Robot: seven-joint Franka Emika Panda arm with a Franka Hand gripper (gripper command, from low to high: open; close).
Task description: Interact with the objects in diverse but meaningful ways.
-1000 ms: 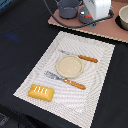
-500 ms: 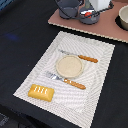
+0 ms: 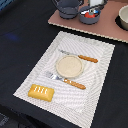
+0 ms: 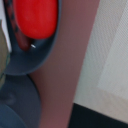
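1. Red tomato (image 4: 34, 19): we log it inside the blue-grey frying pan, on the pink mat (image 3: 107, 30) at the tabletop's far edge.
2. Frying pan (image 3: 67, 8): beside the pot.
3. Bread loaf (image 3: 41, 92): near corner of the striped placemat (image 3: 97, 75).
4. Gripper: jaw state we cannot tell.

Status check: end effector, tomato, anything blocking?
End effector state unknown. Red tomato sits in blue-grey frying pan, wrist camera close above. No obstruction visible.
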